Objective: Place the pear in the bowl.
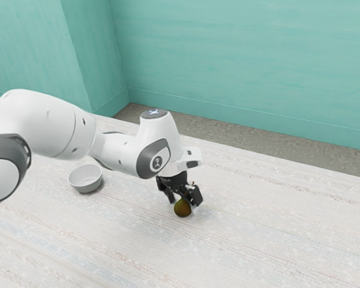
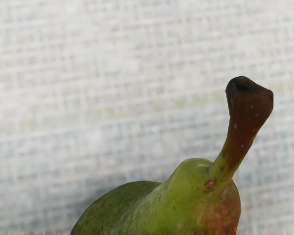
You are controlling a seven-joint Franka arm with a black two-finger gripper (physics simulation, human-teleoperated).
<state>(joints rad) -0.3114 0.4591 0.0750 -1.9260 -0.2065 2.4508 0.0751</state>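
Observation:
The black gripper (image 1: 183,201) points down over the pear in the exterior view, its two fingers spread apart around the fruit's upper part. The dark green-brown pear (image 1: 182,209) rests on the table just below and between them; the gripper partly hides its top. Close under my hand in the wrist view is the green and reddish pear (image 2: 201,200), with its brown stem (image 2: 250,105) sticking up at a slant. A light grey bowl (image 1: 85,178) stands upright on the table, to the exterior view's left of the gripper and apart from it.
The pale, streaked table (image 1: 270,234) extends around the pear and bowl. My arm reaches across from the exterior view's left, passing close behind the bowl. Teal walls (image 1: 240,60) rise beyond the table's far edge.

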